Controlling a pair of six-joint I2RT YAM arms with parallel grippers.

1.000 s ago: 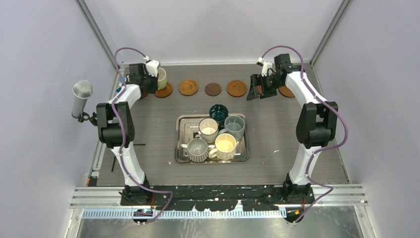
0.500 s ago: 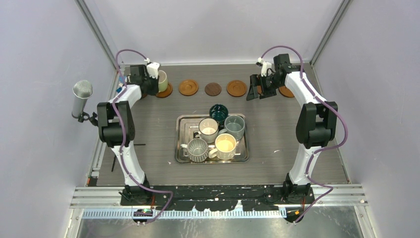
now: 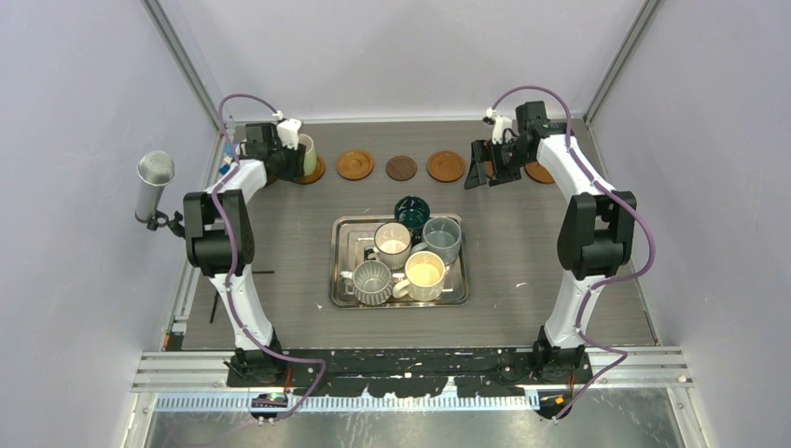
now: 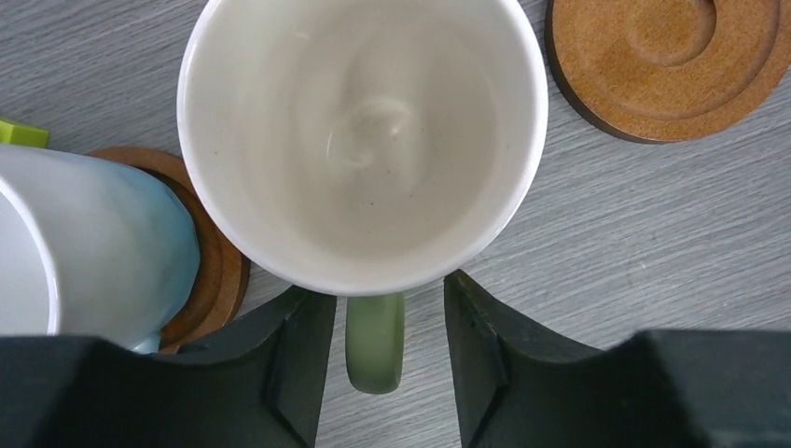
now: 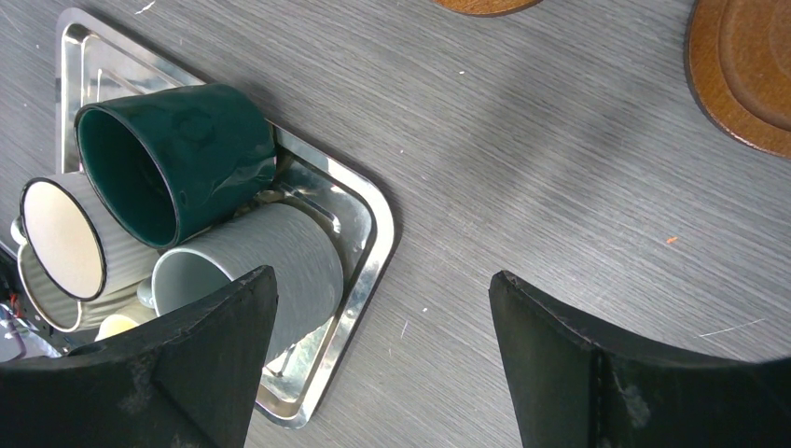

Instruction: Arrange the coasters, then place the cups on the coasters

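Observation:
A white cup (image 4: pixel 362 140) with a green handle (image 4: pixel 375 341) stands upright over the second coaster (image 3: pixel 314 172) at the back left. My left gripper (image 4: pixel 387 291) (image 3: pixel 283 157) is open astride the handle, with a gap on each side. A pale blue cup (image 4: pixel 84 243) sits on the leftmost coaster (image 4: pixel 219 271). Two orange coasters (image 3: pixel 354 164) (image 3: pixel 445 166) and a dark one (image 3: pixel 401 167) lie bare in the back row. My right gripper (image 3: pixel 487 174) (image 5: pixel 382 289) hangs open and holds nothing, beside a partly hidden coaster (image 3: pixel 540 174).
A steel tray (image 3: pixel 347 301) in the middle holds several cups: cream (image 3: pixel 392 241), grey-blue (image 3: pixel 441 235), yellow-cream (image 3: pixel 425 273) and ribbed grey (image 3: pixel 371 280). A dark teal cup (image 3: pixel 411 210) stands upright at its far edge. A microphone (image 3: pixel 154 182) stands at the left.
My left gripper's jaws have parted and let go of the white cup's handle. The cup sits a little lower on its coaster. The right arm has not moved.

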